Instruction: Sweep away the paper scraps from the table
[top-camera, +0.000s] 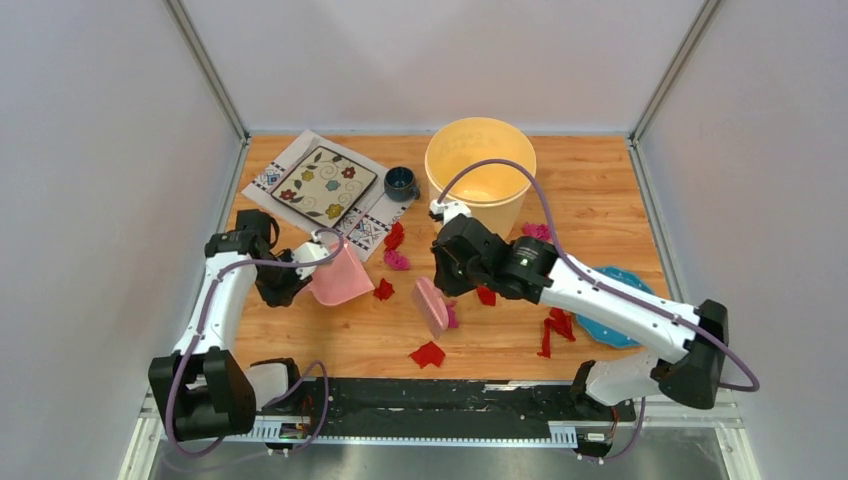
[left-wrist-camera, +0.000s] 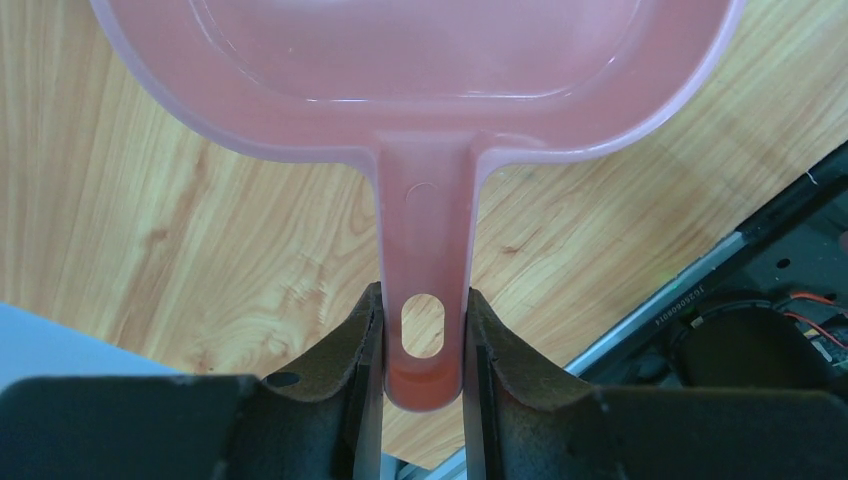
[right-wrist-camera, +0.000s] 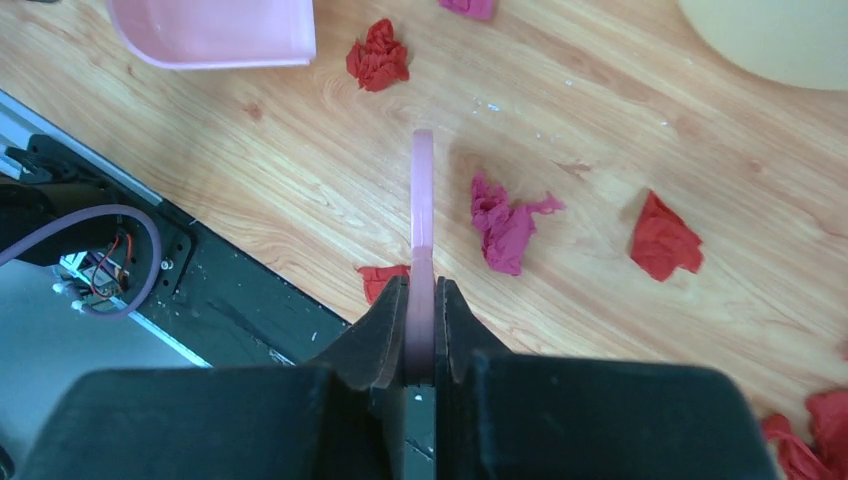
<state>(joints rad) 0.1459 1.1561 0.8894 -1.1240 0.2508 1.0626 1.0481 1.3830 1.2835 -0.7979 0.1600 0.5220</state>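
Note:
Several red and magenta paper scraps lie on the wood table (top-camera: 600, 190): red ones (top-camera: 383, 289) (top-camera: 428, 354) (top-camera: 557, 325) and several magenta ones (top-camera: 397, 260). My left gripper (top-camera: 292, 280) is shut on the handle of the pink dustpan (top-camera: 340, 276), which sits left of the scraps; the left wrist view shows the handle (left-wrist-camera: 424, 250) between the fingers (left-wrist-camera: 340, 350). My right gripper (top-camera: 455, 272) is shut on the flat pink brush (top-camera: 432, 306). In the right wrist view the brush (right-wrist-camera: 422, 210) stands edge-on, with a magenta scrap (right-wrist-camera: 508, 225) just to its right and a red scrap (right-wrist-camera: 378, 58) near the dustpan (right-wrist-camera: 215, 35).
A yellow bucket (top-camera: 480, 165) stands at the back centre. A dark blue cup (top-camera: 400, 183) and a patterned plate (top-camera: 323, 183) on a white placemat (top-camera: 372, 232) are at the back left. A blue plate (top-camera: 612, 322) lies under the right arm. A black rail (top-camera: 440, 400) runs along the near edge.

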